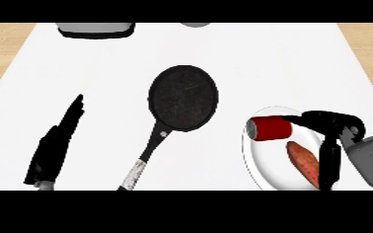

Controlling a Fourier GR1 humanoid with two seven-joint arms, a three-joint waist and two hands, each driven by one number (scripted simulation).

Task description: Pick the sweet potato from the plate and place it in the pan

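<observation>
With the sweet potato [302, 163] lying on the plate [266, 165] beside the red can [271, 128], and your right hand [335, 126] over it with fingers [328, 169] open, close round its middle, clear of the can, before lifting toward the pan [183, 97].

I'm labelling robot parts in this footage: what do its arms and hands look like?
Both hands are black. The left hand shows as a long, slim, dark shape with narrow tapering fingers. The right hand is bulkier, with rounded glossy black segments, and joins a smooth light grey forearm. No cables, markings or sleeves are visible.
</observation>
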